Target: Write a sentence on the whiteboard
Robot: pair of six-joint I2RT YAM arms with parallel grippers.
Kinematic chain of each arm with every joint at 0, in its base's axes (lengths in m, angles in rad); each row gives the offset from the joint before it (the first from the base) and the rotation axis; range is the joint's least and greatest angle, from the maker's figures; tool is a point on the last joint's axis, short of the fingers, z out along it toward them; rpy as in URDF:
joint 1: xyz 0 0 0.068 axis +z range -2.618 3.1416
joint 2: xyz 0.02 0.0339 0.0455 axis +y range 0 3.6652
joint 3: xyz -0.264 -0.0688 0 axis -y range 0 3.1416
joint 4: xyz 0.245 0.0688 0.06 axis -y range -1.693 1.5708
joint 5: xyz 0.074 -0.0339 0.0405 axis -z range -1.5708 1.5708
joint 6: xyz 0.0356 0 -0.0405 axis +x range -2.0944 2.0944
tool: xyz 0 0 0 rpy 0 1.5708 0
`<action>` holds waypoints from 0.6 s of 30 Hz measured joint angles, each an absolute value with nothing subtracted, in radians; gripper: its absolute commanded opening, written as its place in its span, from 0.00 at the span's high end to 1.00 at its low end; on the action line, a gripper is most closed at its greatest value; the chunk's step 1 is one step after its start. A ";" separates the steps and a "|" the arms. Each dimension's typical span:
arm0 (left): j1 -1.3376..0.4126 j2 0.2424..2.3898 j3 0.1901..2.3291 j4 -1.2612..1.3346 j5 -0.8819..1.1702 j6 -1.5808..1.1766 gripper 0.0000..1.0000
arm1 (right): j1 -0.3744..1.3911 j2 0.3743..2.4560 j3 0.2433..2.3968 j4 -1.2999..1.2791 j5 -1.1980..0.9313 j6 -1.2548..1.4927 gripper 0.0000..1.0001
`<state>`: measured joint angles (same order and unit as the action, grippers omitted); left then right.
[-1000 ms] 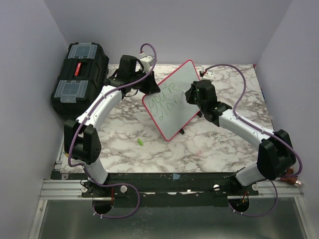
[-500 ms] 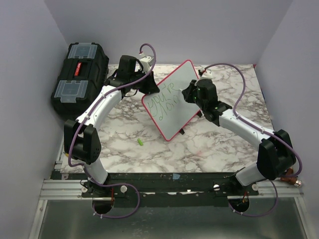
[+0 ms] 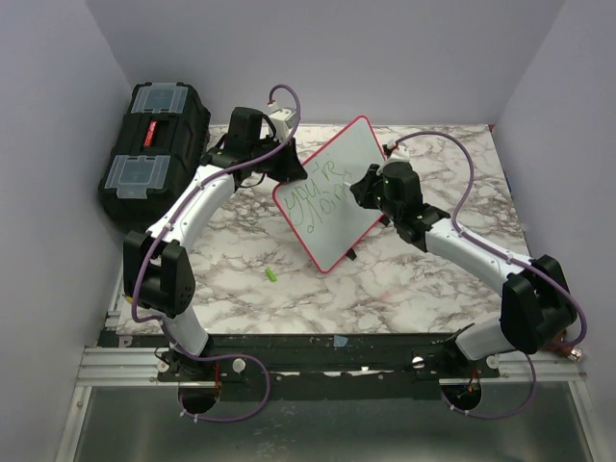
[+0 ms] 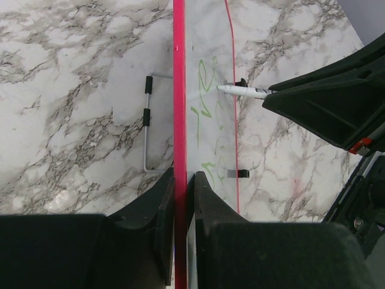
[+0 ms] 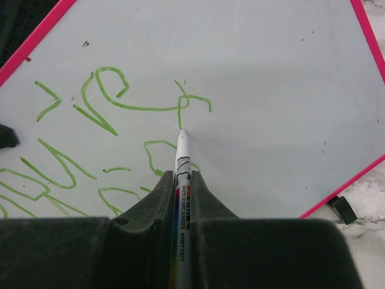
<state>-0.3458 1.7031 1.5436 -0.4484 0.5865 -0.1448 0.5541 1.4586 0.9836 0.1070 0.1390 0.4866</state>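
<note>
The marble-patterned tabletop [image 3: 404, 279] carries everything. At its far left stands the black toolbox [image 3: 154, 149], with clear lid compartments and a red label too small to read. The whiteboard [image 3: 348, 168], white with a thin red-pink frame, stands tilted near the middle of the tabletop, between the two arms and turned so that one corner points down. The left arm [image 3: 197, 207] reaches to the board's far left edge, and the left jaws are clenched on the pink frame, one on each face of the board. The right arm [image 3: 472, 245] comes in from the right, and the right jaws grasp a marker. The sentence [image 5: 114, 99] is green handwriting on the left part of the board; from above, its upper line reads roughly "you're" and the line below roughly "doin". A bent wire stand [image 4: 146, 132] with black sleeves lies on the tabletop just behind the board. The marker [image 5: 181, 156] is white, its small print reads "WHITE BOARD MARKER" under a red brand patch that cannot be read, and its tip touches the board at the end of a green stroke. A small green piece [image 3: 271, 275] lies on the tabletop near the board's lowest corner, apart from it.
</note>
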 measured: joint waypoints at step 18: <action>-0.346 1.703 1.544 -0.448 0.587 -0.146 1.00 | 0.554 1.475 1.018 0.047 0.205 0.498 0.99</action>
